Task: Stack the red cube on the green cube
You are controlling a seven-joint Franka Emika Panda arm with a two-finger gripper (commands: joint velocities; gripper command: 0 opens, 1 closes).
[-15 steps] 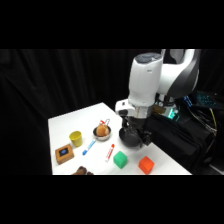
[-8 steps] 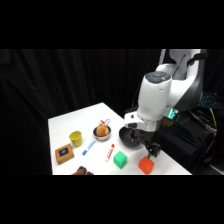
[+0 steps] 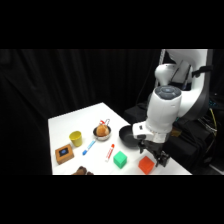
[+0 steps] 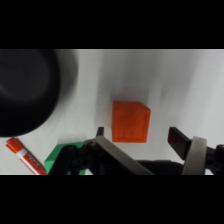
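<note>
The arm is at the reaching step: its gripper [image 4: 137, 137] hangs just above the red cube [image 4: 131, 121], fingers spread wide with one on each side and nothing held. The red cube sits flat near the tabletop's [image 3: 75, 120] front edge, just beside the green cube [image 3: 120, 159], the two apart. Next, I'd judge, it must drop straight down until the fingers bracket the cube, then close. The arm leans in from its base at the right, wrist pointing down, with the black bowl [image 3: 128, 135] just behind it.

The claw [image 3: 154, 154] has swung over to the red cube [image 3: 146, 164].
</note>
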